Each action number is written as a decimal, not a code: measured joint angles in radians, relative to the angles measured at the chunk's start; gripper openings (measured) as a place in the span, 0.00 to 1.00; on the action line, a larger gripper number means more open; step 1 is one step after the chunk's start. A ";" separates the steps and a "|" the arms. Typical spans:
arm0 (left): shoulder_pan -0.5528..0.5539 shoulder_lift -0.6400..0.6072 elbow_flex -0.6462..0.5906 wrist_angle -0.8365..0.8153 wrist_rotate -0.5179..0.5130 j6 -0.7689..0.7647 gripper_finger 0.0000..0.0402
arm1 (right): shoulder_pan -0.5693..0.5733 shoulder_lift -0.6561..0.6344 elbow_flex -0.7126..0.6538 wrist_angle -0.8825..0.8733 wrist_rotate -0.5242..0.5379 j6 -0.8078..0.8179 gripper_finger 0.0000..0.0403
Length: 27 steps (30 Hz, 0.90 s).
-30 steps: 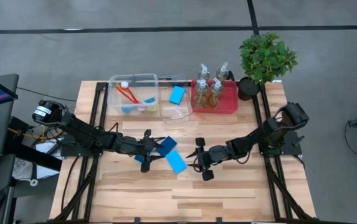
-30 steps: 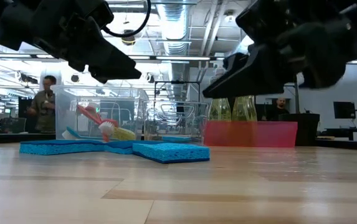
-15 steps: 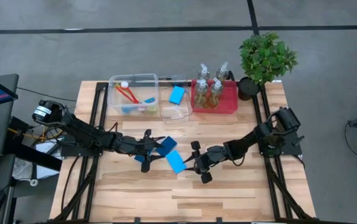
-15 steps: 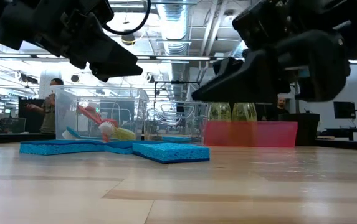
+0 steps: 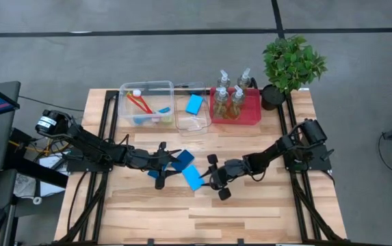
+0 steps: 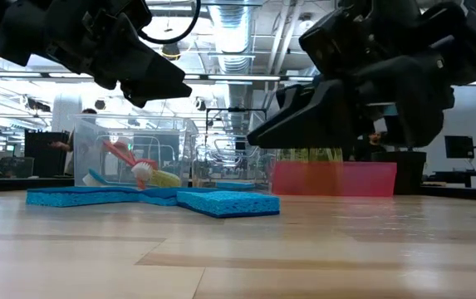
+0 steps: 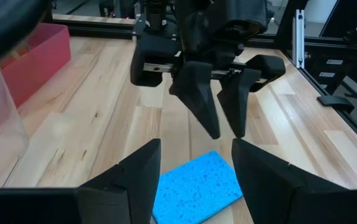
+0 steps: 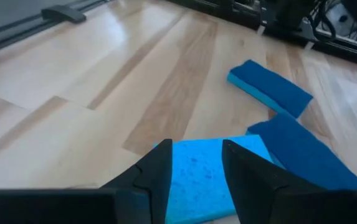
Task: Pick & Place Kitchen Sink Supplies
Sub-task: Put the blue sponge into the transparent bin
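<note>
Both arms hung over mid-table. The right gripper point(image 5: 212, 180), fingers spread, hovered at the near sponge point(image 5: 193, 178); the left gripper point(image 5: 166, 166), also spread, waited beside. A pick seemed underway: lower, then pinch the sponge.

No legible text, labels, brands, numbers or signs anywhere: none can be read on bottles, bins, tray, arms or background screens.

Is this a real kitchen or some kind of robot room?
Probably a robot lab or workshop, not a kitchen. Two robot arms work at a wooden table in a big hall with ceiling pipes, and people sit at computer desks behind.
</note>
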 joint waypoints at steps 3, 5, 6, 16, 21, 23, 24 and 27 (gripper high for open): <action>0.000 0.000 0.000 0.000 0.000 0.000 0.49 | 0.000 0.000 0.000 0.001 -0.003 0.000 0.33; 0.000 0.000 0.000 0.001 0.000 0.000 0.49 | 0.000 0.000 0.000 -0.003 -0.005 0.000 0.33; 0.000 0.000 0.000 0.003 0.000 0.000 0.49 | 0.000 0.000 0.000 -0.006 -0.009 0.000 0.33; 0.000 0.000 0.000 0.007 0.000 0.000 0.50 | -0.002 0.000 0.000 -0.027 -0.026 0.025 0.33; 0.000 0.000 0.000 0.007 0.000 0.000 0.49 | -0.010 0.048 0.001 -0.017 -0.031 0.037 0.33; 0.000 0.000 0.000 0.007 0.000 0.000 0.49 | -0.017 0.085 0.005 -0.010 -0.042 0.033 0.34; 0.000 0.000 0.000 0.008 0.001 0.000 0.49 | -0.021 0.100 0.005 -0.006 -0.047 0.028 0.34; 0.000 0.000 0.001 0.008 0.001 0.000 0.49 | -0.037 0.115 0.005 0.018 -0.051 0.022 0.34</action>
